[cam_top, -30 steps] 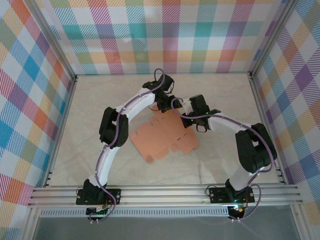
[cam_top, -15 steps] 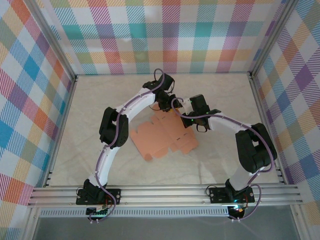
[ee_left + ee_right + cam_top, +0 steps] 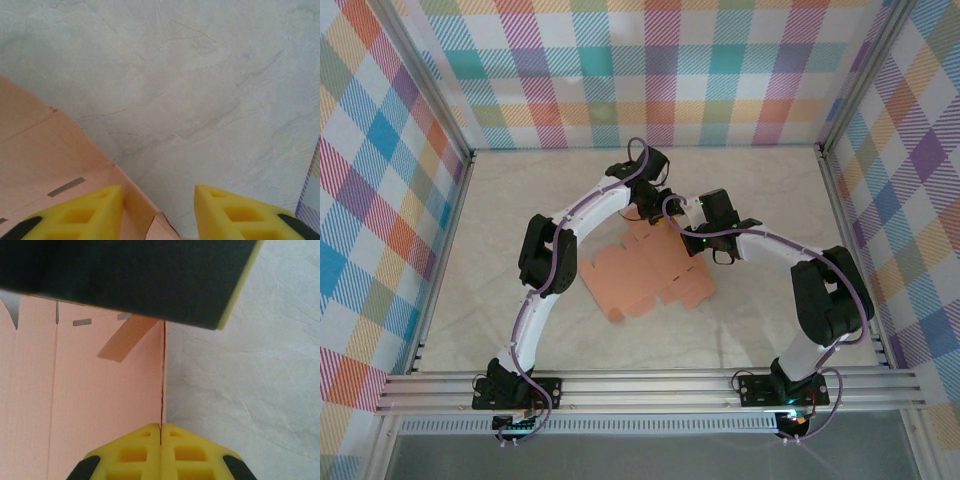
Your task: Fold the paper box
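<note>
I see the paper box (image 3: 645, 280), a thin salmon-orange die-cut card sheet, lying mostly open at the centre of the pale marbled bench (image 3: 770, 190). The left gripper (image 3: 157, 194) sits at the sheet's far edge, its yellow fingers (image 3: 90, 212) a moderate gap apart, with a card corner lying between them, ungripped. The right gripper (image 3: 161, 428) is pinched fully together on the sheet's right edge, which runs straight into the seam between its fingertips.
</note>
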`<state>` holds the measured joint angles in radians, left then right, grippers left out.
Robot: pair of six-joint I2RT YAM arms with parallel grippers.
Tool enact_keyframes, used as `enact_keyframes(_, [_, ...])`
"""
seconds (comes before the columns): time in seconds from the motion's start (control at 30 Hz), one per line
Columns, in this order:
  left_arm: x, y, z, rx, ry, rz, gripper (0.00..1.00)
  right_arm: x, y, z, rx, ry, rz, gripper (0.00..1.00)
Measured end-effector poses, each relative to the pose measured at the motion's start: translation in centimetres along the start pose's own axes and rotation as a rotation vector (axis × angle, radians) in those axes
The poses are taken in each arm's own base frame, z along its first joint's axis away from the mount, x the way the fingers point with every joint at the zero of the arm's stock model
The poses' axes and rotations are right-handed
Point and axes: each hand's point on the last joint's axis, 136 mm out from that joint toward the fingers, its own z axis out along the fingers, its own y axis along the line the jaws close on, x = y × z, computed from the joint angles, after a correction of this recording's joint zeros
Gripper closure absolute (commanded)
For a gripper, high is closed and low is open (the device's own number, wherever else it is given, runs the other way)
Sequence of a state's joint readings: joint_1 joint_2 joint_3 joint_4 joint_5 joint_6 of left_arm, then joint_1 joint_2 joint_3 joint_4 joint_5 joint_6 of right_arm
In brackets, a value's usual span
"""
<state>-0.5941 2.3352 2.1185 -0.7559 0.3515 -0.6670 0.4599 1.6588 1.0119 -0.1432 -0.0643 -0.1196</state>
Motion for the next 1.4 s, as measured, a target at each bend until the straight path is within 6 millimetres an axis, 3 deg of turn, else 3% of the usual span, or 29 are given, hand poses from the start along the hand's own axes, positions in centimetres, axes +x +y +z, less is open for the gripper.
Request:
enact_keyframes(0.13, [0.0, 0.1, 0.1, -0.002, 0.003, -0.001, 0.84, 0.0, 0.0, 0.0, 0.001, 0.000, 0.000, 1.00])
enact_keyframes(0.23, [0.1, 0.0, 0.2, 0.001, 0.005, 0.000, 0.84, 0.1, 0.0, 0.0, 0.001, 0.004, 0.001, 1.00])
enact_keyframes(0.27, [0.1, 0.0, 0.1, 0.001, 0.006, 0.000, 0.80, 0.1, 0.0, 0.0, 0.001, 0.004, 0.001, 1.00])
enact_keyframes(0.33, [0.1, 0.0, 0.1, 0.002, 0.005, 0.010, 0.57, 0.1, -0.1, 0.0, 0.003, 0.004, 0.001, 1.00])
enact_keyframes(0.43, [0.0, 0.0, 0.2, 0.002, 0.003, 0.015, 0.35, 0.1, -0.1, 0.0, 0.005, 0.004, 0.001, 1.00])
enact_keyframes(0.6, [0.1, 0.9, 0.0, -0.013, -0.041, 0.034, 0.15, 0.1, -0.5, -0.1, 0.030, 0.003, 0.002, 1.00])
enact_keyframes(0.7, [0.2, 2.1, -1.7, -0.019, -0.097, 0.047, 0.00, 0.1, -0.8, -0.4, 0.034, -0.005, 0.008, 1.00])
enact_keyframes(0.87, [-1.1, 3.2, -7.4, 0.051, -0.250, 0.078, 0.00, 0.4, -1.2, -0.7, -0.013, -0.010, 0.036, 1.00])
enact_keyframes(0.93, [-2.8, 4.6, -10.3, 0.074, -0.340, 0.098, 0.00, 0.4, -1.6, -0.8, -0.034, -0.015, 0.049, 1.00])
enact_keyframes(1.03, [-4.6, 7.9, -12.6, 0.075, -0.432, 0.138, 0.00, 0.5, -1.9, -1.0, -0.060, -0.019, 0.052, 1.00])
enact_keyframes(1.13, [-4.8, 11.8, -12.7, 0.057, -0.450, 0.192, 0.02, 0.7, -2.2, -1.3, -0.079, -0.017, 0.064, 1.00])
enact_keyframes(1.2, [-3.7, 13.4, -11.7, 0.068, -0.408, 0.257, 0.08, 0.7, -2.4, -1.5, -0.089, -0.020, 0.072, 1.00])
enact_keyframes(1.27, [-2.3, 13.6, -10.9, 0.096, -0.345, 0.325, 0.12, 0.7, -2.6, -1.8, -0.103, -0.026, 0.083, 1.00])
enact_keyframes(1.4, [-1.6, 11.8, -10.0, 0.191, -0.266, 0.452, 0.14, 0.6, -2.7, -2.3, -0.138, -0.036, 0.101, 1.00])
